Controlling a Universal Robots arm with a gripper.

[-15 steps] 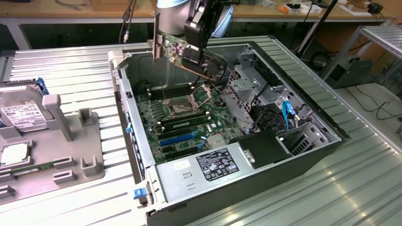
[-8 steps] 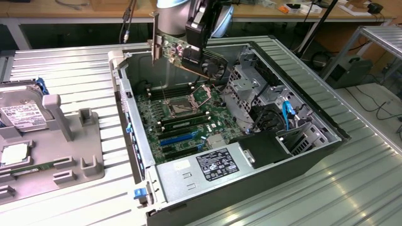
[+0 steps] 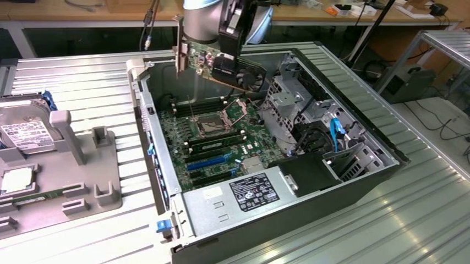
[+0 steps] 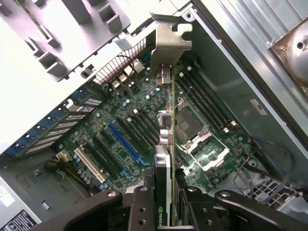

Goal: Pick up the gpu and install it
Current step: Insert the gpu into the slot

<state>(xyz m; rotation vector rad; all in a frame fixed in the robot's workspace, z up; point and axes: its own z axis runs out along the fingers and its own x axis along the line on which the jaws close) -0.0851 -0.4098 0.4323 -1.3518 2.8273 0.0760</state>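
Black gpu [image 3: 224, 69] gripped in tool [image 4: 168, 204], over motherboard [image 4: 120, 122]

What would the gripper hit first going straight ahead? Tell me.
Likely the motherboard beside the processor socket, and the card it holds would touch there before the gripper itself. Depth is hard to judge.

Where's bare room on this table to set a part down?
Bare ridged table lies at the exterior view's right of the computer case, plus a strip between the case and the grey tray. Inside the case, under the held gpu, is crowded.
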